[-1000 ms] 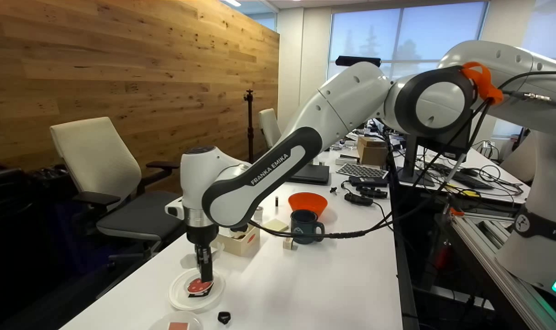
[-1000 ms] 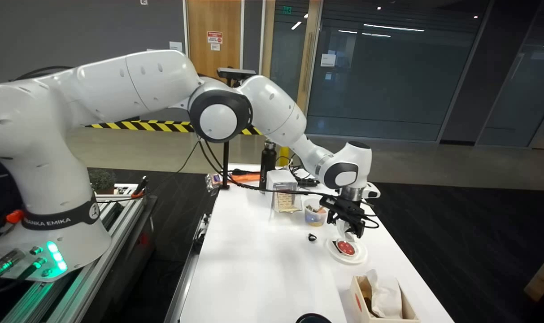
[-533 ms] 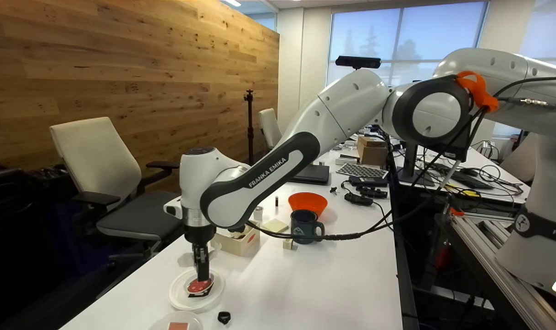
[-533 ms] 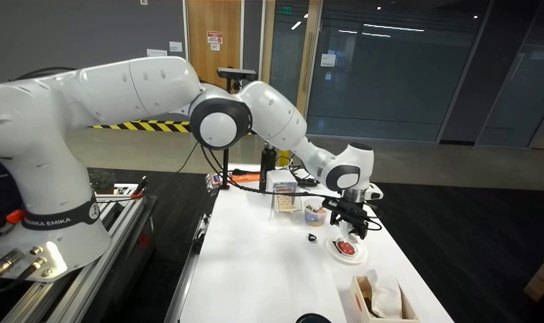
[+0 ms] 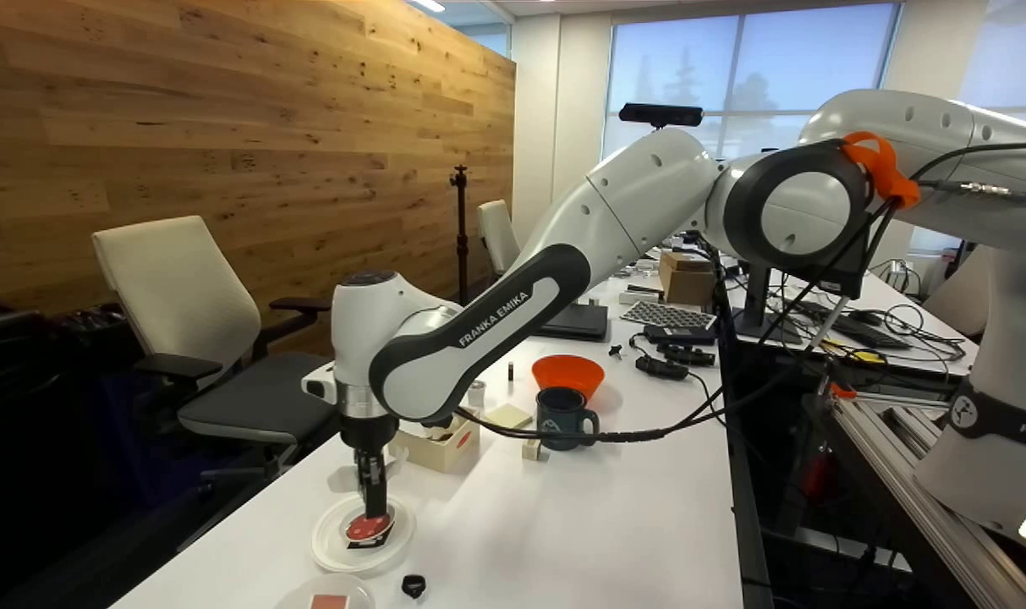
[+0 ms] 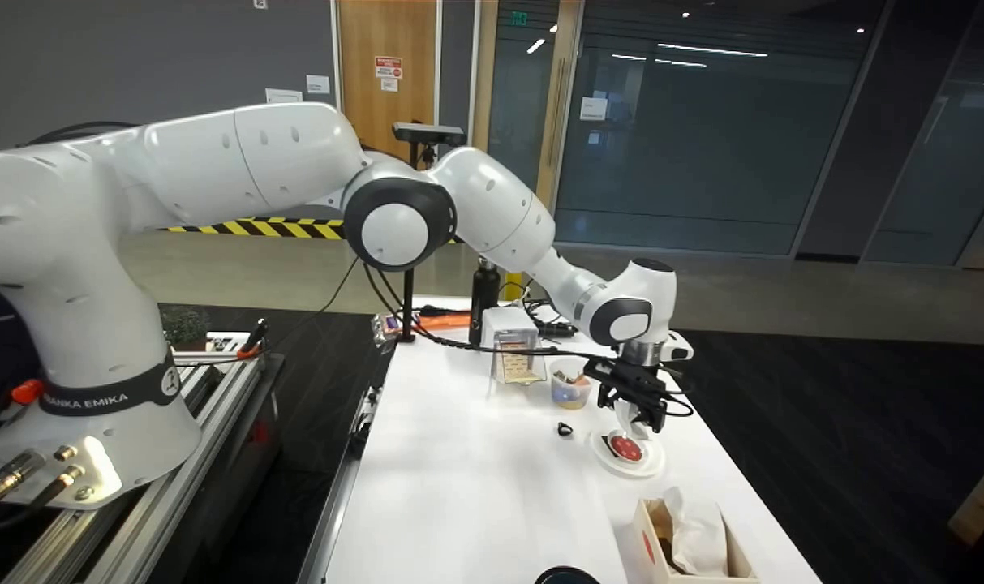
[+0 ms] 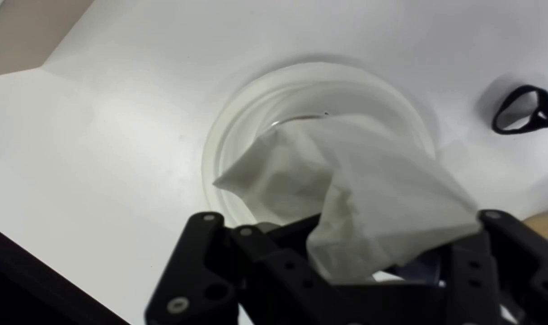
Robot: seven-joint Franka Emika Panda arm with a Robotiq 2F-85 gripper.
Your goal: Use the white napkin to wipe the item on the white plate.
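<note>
Napkin point(image 7: 368, 194) likely ready

Your pincer point(image 5: 375, 510) is closed on the napkin, a loose fold hanging out, likely so the soft part meets the item point(image 6: 626, 448), which sits on the plate point(image 6: 633, 471), lower right in an exterior view.

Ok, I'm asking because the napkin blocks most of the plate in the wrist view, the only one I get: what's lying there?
Observer: A round red item with pale spots, visible in both exterior views, on the white plate.
Operator: And is the hand tilted?
Observer: Hardly; an exterior view shows the hand pointing almost straight down. Whether the white napkin touches the item, I can't tell.
</note>
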